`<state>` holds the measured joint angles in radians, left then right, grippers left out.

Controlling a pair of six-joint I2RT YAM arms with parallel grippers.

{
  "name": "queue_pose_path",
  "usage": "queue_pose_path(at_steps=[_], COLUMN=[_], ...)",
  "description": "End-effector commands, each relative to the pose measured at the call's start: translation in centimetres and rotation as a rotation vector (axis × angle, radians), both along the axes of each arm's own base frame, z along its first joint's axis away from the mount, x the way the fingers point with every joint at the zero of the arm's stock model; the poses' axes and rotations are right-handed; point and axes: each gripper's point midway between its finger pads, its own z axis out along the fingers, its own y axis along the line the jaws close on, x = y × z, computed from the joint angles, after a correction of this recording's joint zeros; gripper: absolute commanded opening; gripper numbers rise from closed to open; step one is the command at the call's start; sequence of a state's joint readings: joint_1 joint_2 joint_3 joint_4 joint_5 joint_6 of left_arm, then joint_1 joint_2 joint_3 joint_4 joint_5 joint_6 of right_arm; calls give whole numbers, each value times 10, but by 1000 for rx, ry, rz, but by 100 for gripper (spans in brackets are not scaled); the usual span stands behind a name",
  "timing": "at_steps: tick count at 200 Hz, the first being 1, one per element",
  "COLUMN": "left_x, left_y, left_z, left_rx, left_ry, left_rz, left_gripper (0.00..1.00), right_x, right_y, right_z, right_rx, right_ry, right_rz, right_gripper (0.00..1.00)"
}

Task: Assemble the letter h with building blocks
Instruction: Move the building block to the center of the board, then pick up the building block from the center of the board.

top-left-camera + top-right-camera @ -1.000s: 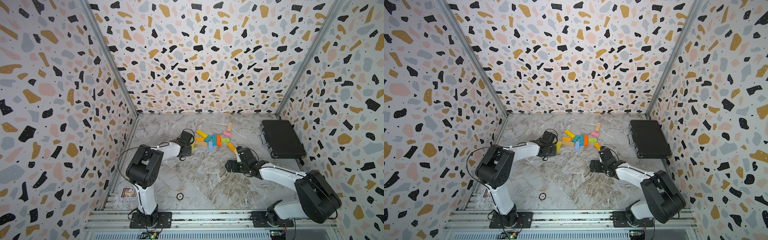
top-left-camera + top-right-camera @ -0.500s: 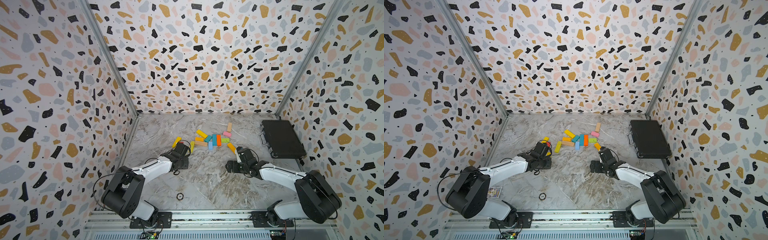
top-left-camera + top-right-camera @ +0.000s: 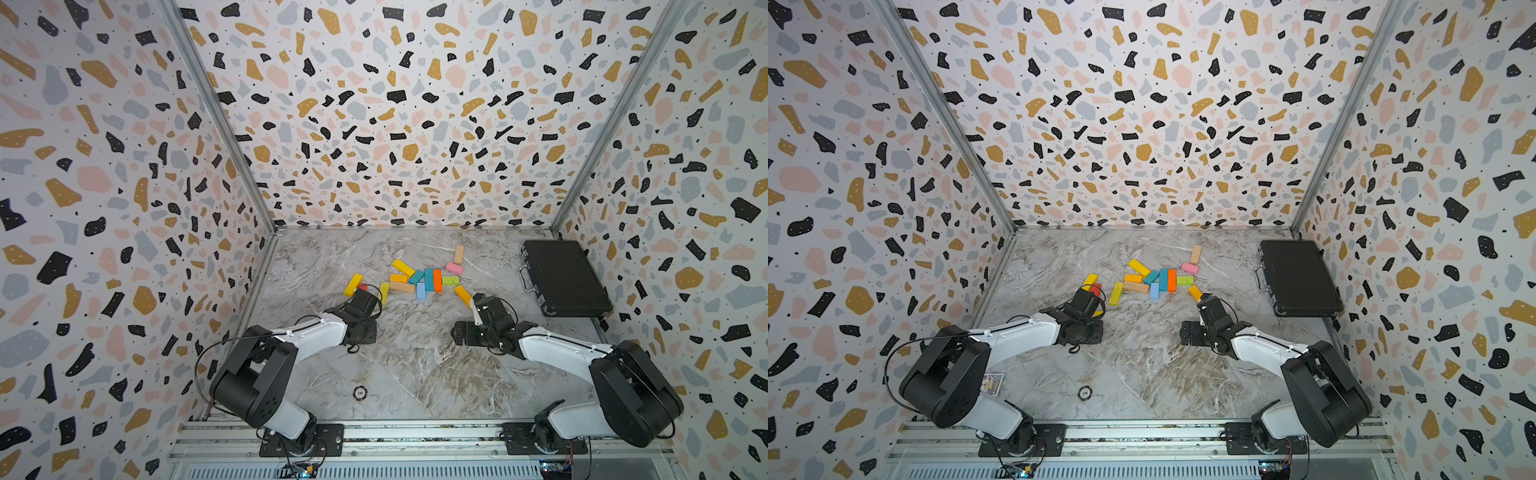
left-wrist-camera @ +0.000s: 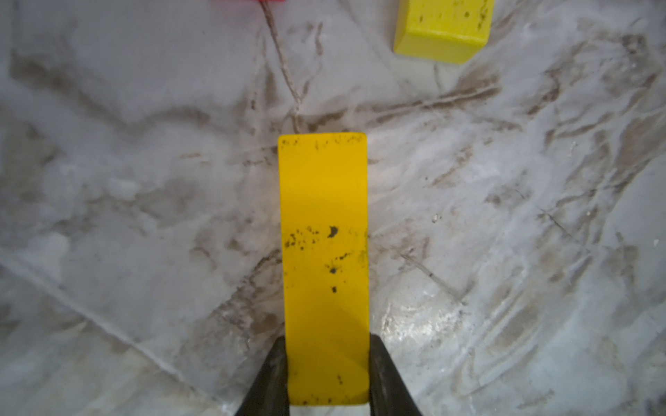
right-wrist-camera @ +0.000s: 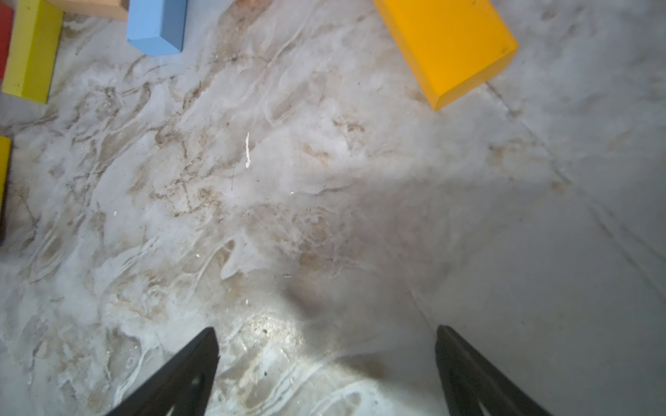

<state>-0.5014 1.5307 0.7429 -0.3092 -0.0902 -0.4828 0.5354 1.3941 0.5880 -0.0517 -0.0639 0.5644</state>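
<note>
Risk: left gripper is clamped on only one end of a long yellow block, which juts out over bare worktop. It may pivot on touchdown and land skew, or nudge the second yellow block nearby. Right gripper gapes wide, empty, near an orange-yellow block. Other blocks lie in a loose heap; no h formed. Black case shut, contents unseen.

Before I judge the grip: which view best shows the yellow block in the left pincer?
Left wrist view: the yellow block shows full length, one end clamped in the left pincer. In both top views the left arm hides nearly all of it; the right wrist view hardly shows it.
</note>
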Motion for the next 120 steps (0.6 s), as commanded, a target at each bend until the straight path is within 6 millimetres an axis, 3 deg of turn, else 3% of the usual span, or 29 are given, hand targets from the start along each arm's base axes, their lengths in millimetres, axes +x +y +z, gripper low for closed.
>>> queue_pose_path(at_steps=[1,33,59,89,120], left_x=[4,2,3,12,33], left_y=[0,1,3,-6,-7], left_z=[0,-2,10,67,126], left_rx=[8,10,15,-82,-162], left_ry=[-1,5,-12,-123,-243], left_rz=[15,16,22,34,95], left_gripper=[26,50,70,88,99], right_x=[-3,-4,-3,-3,-2], right_y=[-4,-4,-4,-5,-6], right_z=[3,4,8,17,22], right_rx=[-11,-7,1,8,35], right_ry=[-8,-9,-16,-36,-47], right_rz=[-9,-13,-16,-25,-53], right_gripper=[96,97,98,98,99])
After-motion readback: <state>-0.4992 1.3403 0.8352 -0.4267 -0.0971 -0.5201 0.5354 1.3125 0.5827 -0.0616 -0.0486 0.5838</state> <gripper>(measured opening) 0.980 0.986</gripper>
